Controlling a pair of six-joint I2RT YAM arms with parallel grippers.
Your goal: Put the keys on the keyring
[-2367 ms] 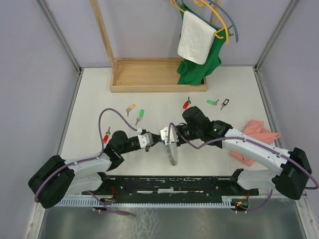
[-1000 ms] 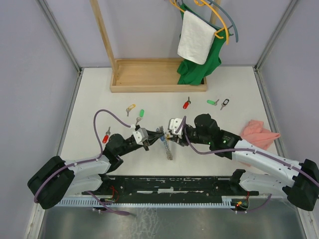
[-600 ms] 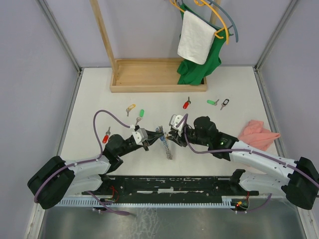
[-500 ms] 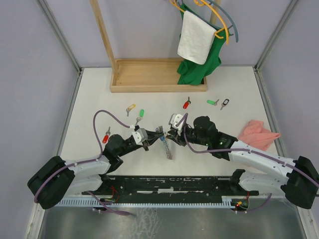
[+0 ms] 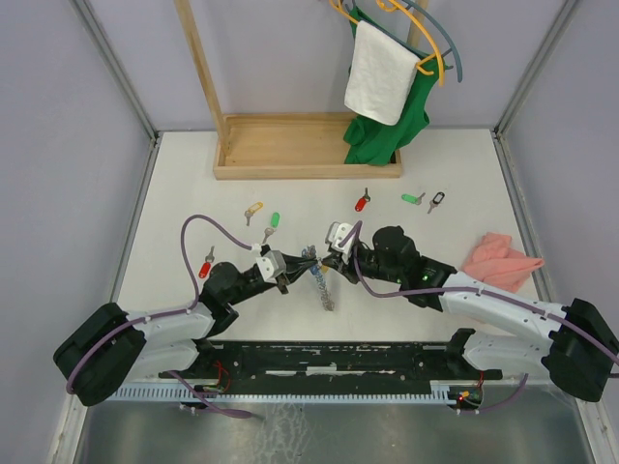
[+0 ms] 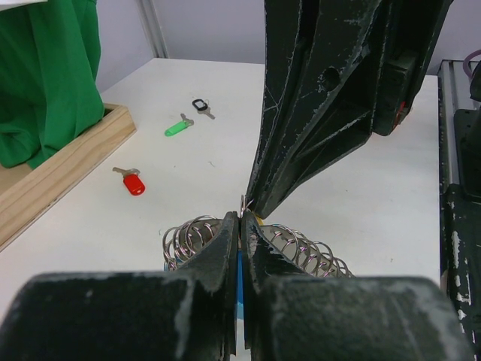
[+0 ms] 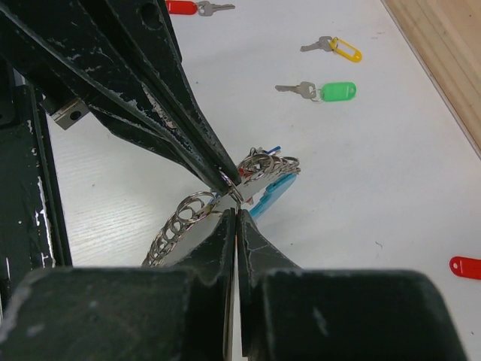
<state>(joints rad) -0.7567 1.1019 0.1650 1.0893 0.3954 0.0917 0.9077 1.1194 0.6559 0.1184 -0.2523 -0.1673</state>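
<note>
While pinched from both sides, keyring (image 5: 322,280): up in the air between the two arms.
Left gripper (image 6: 240,223): jaws clamped shut on the coil.
Right gripper (image 7: 235,214): jaws pressed together at a thin wire loop.
Risk: opposed pulling, coil slipping or springing free.
Loose keys (image 5: 274,220): well apart, possibly scattered by a drop.

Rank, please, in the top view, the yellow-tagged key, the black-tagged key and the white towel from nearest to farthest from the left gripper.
From the left gripper:
1. yellow-tagged key, beyond it, left.
2. black-tagged key, across on the right.
3. white towel, hanging at the back.
</note>
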